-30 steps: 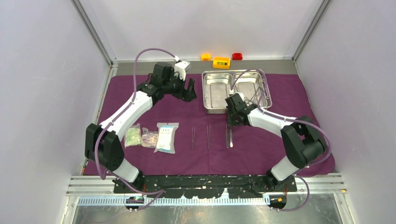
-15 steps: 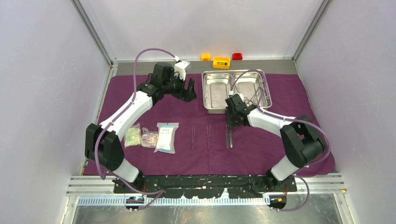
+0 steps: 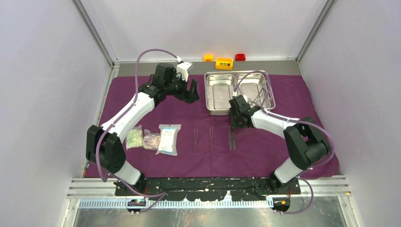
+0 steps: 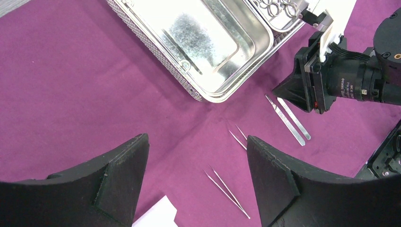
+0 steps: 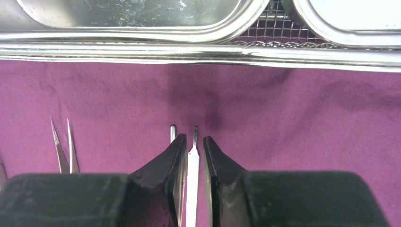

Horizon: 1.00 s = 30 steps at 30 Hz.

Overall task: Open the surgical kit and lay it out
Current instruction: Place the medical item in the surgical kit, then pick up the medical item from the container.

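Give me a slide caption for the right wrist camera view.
Right gripper straddling a thin steel scalpel handle on the purple cloth, just short of the tray.

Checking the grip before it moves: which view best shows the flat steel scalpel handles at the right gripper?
The right wrist view: the flat steel scalpel handles lie close-up on the purple cloth, one inside the right gripper. The left wrist view shows both handles, but the grip is hidden. The top view shows thin slivers.

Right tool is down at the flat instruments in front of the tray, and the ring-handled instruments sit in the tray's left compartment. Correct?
Not quite: the ring-handled instruments sit in the tray's right compartment; the left one is bare, as the left wrist view shows. The rest holds.
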Tool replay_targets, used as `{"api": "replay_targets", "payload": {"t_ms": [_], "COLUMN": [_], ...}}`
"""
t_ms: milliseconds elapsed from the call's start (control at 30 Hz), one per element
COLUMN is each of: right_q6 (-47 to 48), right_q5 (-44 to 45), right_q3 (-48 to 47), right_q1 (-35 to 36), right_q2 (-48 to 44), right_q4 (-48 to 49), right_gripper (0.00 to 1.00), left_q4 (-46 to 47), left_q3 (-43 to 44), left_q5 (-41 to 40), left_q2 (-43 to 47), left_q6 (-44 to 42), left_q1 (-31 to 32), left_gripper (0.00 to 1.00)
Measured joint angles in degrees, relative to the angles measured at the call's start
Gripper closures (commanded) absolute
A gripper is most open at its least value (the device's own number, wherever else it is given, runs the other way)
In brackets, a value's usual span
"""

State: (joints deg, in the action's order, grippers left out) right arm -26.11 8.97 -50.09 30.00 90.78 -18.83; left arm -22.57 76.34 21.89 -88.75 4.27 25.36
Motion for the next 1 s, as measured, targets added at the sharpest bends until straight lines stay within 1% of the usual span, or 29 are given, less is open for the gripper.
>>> {"api": "replay_targets", "payload": {"t_ms": [200,300,333,500,567,600,667,800,900,1000], "right_q6": [0.0,0.5,0.7,3.1,4.0,4.5,5.4,7.9,10.4,13.1], "right_q5": [-0.1,-0.1,-0.1,-0.3,-0.4,-0.6,-1.2,-1.8,-2.1,-2.4], "right_q3": [-0.1,-1.0,-1.3,-5.0,-7.4,-8.4,-11.0,-17.4,-22.2,-27.2], "right_q1": [-0.8,-1.0,-1.0,-1.3,-1.8,-2.1,-3.4,-8.5,-11.8,-14.3], "right_q2": [0.0,-0.3,-0.6,-4.1,-5.7,-6.3,-7.5,-8.0,-6.8,-3.8], "right_q4": [-0.3,-1.5,-1.9,-5.1,-6.6,-7.1,-8.5,-10.9,-12.9,-13.4], "right_gripper": [0.67,0.58,0.57,0.55,0.54,0.53,0.52,0.52,0.52,0.52], "left_q4": [0.0,0.0,0.0,-0.1,-0.2,-0.3,-0.5,-0.5,-1.2,-3.4], "left_q3": [0.0,0.0,0.0,0.3,0.8,1.1,1.8,3.4,4.6,7.0], "left_q5": [0.0,0.0,0.0,0.0,-0.1,-0.1,-0.2,-0.5,-0.8,-0.9], "left_q2": [0.0,0.0,0.0,0.0,0.0,0.0,0.0,0.0,0.0,0.0], "left_q6": [0.0,0.0,0.0,-0.1,-0.2,-0.3,-0.4,-0.7,-0.7,-0.4], "left_q1": [0.0,0.0,0.0,0.0,0.0,0.0,0.0,0.0,-0.1,-0.3], "left_gripper": [0.22,0.20,0.18,0.11,0.03,0.01,0.00,0.00,0.00,0.00]}}
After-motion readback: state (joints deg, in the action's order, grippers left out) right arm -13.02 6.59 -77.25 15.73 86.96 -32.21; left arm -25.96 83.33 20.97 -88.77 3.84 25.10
